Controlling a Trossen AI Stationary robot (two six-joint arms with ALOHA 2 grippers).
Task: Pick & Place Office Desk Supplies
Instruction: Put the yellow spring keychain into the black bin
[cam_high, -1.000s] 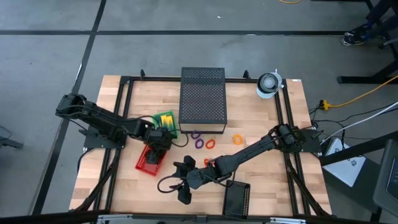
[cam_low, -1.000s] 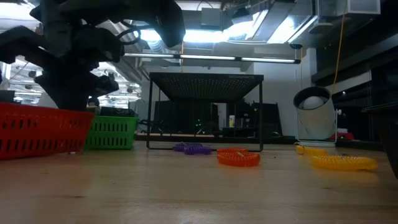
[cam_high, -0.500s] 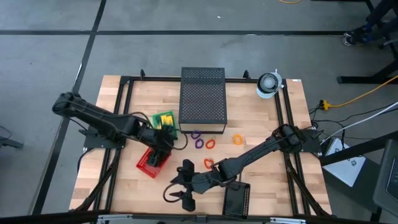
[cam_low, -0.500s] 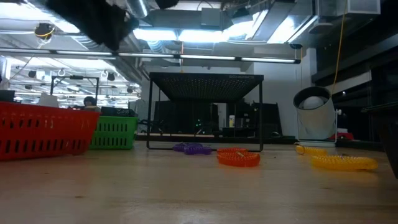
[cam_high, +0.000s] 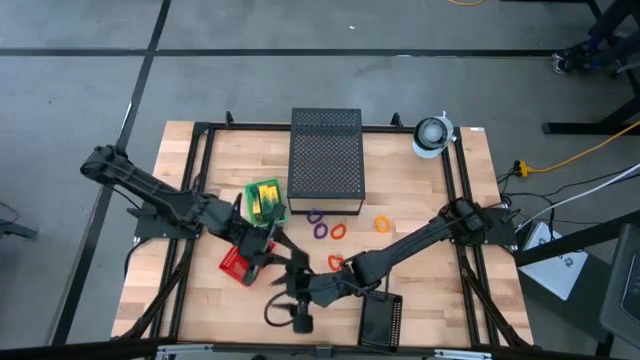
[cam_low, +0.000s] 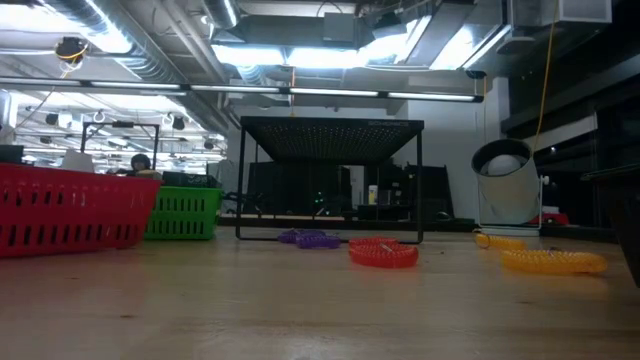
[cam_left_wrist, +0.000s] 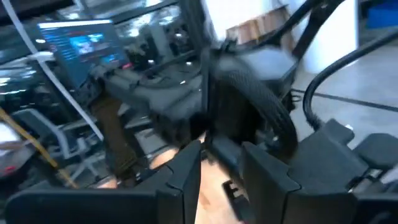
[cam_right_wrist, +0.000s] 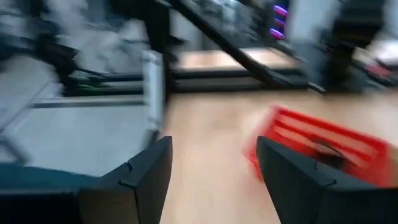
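Note:
A red basket (cam_high: 236, 266) stands near the table's left, and a dark small item (cam_right_wrist: 324, 148) lies in it. Beside it, farther back, a green basket (cam_high: 266, 200) holds a yellow-and-green crayon box (cam_high: 262, 197). Purple rings (cam_high: 318, 223), orange rings (cam_high: 382, 224) and a red ring (cam_high: 335, 262) lie on the wood in front of the large black perforated box (cam_high: 325, 160). My left gripper (cam_high: 276, 248) hangs open and level above the red basket's right end, with nothing between its fingers (cam_left_wrist: 186, 171). My right gripper (cam_high: 297, 297) stands part open near the front, right of the red basket.
A small black perforated tray (cam_high: 380, 320) lies at the front, beside my right arm. A white cup-shaped thing (cam_high: 432, 135) stands at the back right corner. A black metal frame (cam_high: 200, 135) runs round the table. Both grippers hang close together over the front middle.
My left gripper has risen out of the red basket and out of the low view. It has tipped from pointing down to level and has gone a little toward the table's right and near edge. The red basket and the rings have stayed in place.

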